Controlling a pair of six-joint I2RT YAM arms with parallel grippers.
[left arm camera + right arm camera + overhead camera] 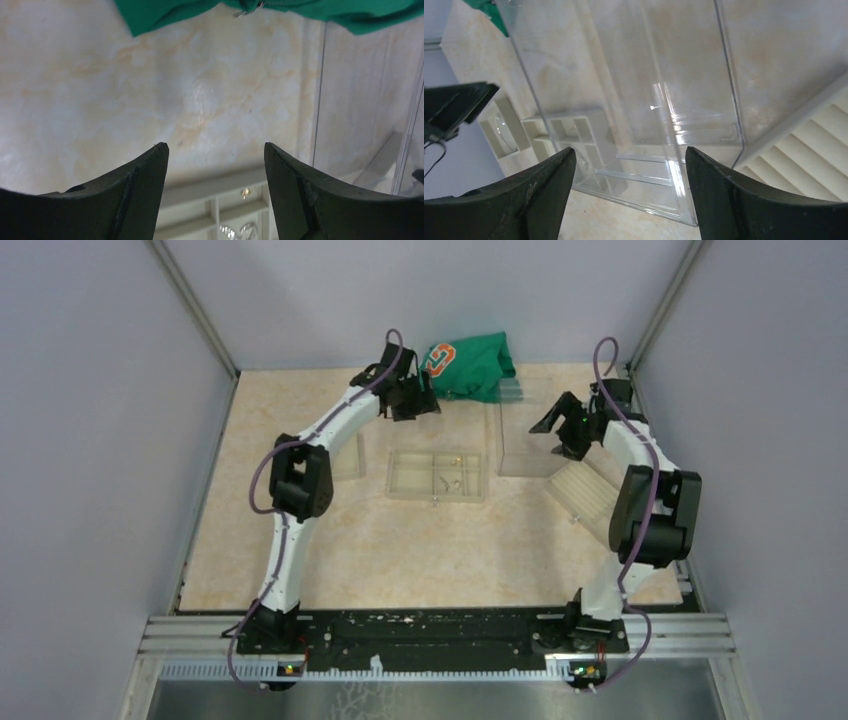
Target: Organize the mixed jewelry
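While both arms reach over the far half of the beige marbled table (pixel 300 560), I see neither one holding anything.

Left gripper (pixel 216 150): black fingers (pixel 135 190) spread wide with only bare tabletop between them. It hovers just beside the crumpled green cloth with the orange logo (pixel 470 365).

Right gripper (pixel 630 152): also spread wide, nothing between the jaws. It's above the near edge of the tall clear plastic box (pixel 649 75); can't tell if it touches.

Mixed jewelry (pixel 447 478): a few tiny thin silvery pieces lie in the shallow clear compartmented tray (pixel 395 475) at mid-table, between the two arms. Left wrist view shows a small gold-toned bit (pixel 246 191) in one cell and sparkly silvery bits (pixel 237 231) in the cell nearer the camera. One more small silvery piece (pixel 247 11) sits at the cloth's edge; can't tell whether it lies on the fabric or under it.

Clear box stands just beside the tray's right end, with the cloth near its far side. Cream ribbed tray (pixel 585 490) lies under the right arm, near the box. Another small clear tray (pixel 347 455) sits half hidden by the left forearm.
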